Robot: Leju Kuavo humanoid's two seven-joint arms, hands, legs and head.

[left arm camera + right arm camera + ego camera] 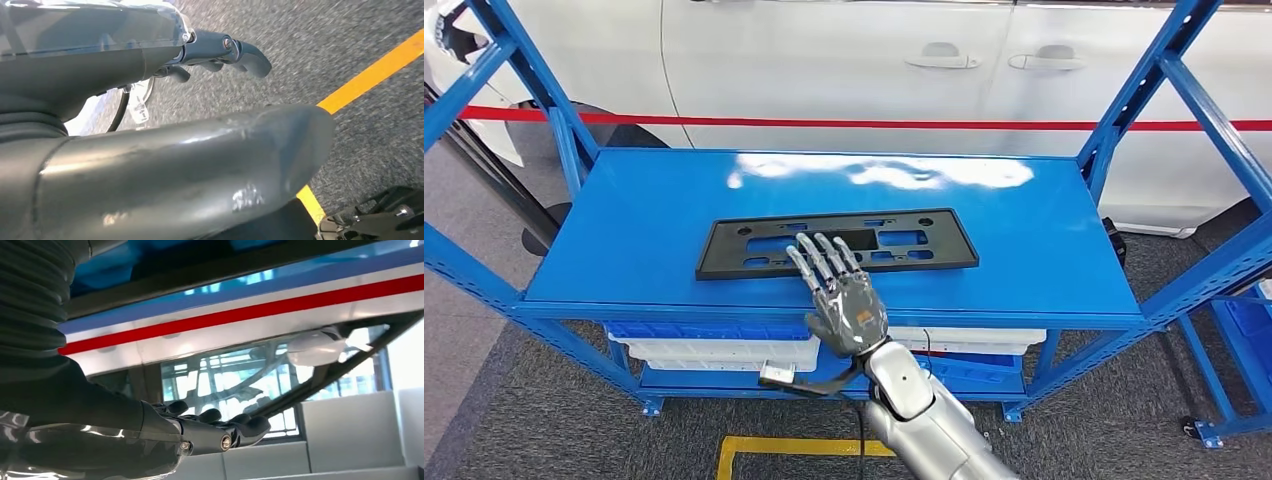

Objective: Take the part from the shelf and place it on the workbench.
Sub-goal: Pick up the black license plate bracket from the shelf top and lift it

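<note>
A flat black rectangular part [720,256] with several cut-outs lies on the blue top shelf [644,210], near its front edge. My right hand [842,296] reaches up from below in the head view. Its fingers [820,256] are stretched out and spread over the part's front edge, and nothing is gripped. The right wrist view shows the same hand [200,432] with its fingers straight and nothing in them. My left hand [100,70] hangs over the grey floor, its fingers [220,50] loosely extended and holding nothing.
Blue uprights [1124,110] frame both shelf ends. White and blue bins [724,350] sit on the lower shelf. A white car [844,60] and red tape [874,124] stand behind. A yellow floor line [754,445] runs in front, and another blue rack [1239,330] is at the right.
</note>
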